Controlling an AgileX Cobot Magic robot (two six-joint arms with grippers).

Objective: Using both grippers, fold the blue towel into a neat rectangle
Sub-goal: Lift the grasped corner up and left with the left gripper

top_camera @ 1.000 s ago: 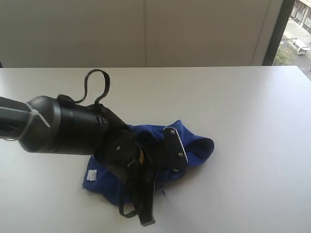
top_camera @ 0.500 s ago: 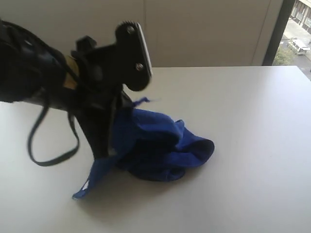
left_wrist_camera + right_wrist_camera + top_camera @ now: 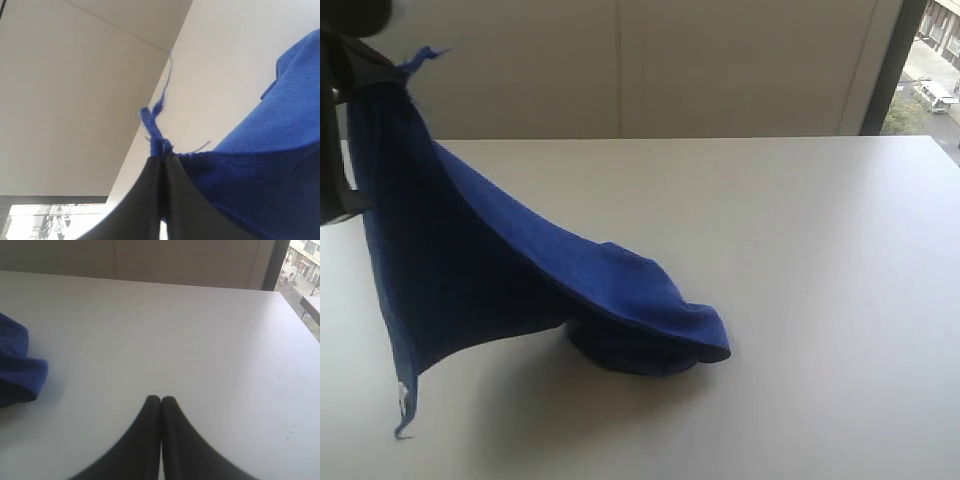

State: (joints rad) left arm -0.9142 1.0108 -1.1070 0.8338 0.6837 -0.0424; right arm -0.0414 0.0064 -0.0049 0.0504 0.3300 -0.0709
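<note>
The blue towel (image 3: 480, 270) hangs stretched from the upper left of the exterior view down to a bunched heap on the white table (image 3: 820, 250). Its small white tag (image 3: 404, 391) dangles at the lower left corner. My left gripper (image 3: 380, 62) is high at the top left edge, shut on a corner of the towel. In the left wrist view the towel (image 3: 270, 175) drapes from the pinched corner at the left gripper (image 3: 161, 152), a frayed tip sticking out past it. My right gripper (image 3: 161, 400) is shut on nothing, above bare table, with the towel (image 3: 17, 367) off to one side.
A beige wall runs behind the table's far edge (image 3: 670, 138). A dark window frame (image 3: 890, 65) with a street outside stands at the back right. The table's right half carries nothing.
My left gripper has risen up and to the left with the towel corner, going from over the heap to the top left edge. The towel has been pulled out into a long hanging sheet.
</note>
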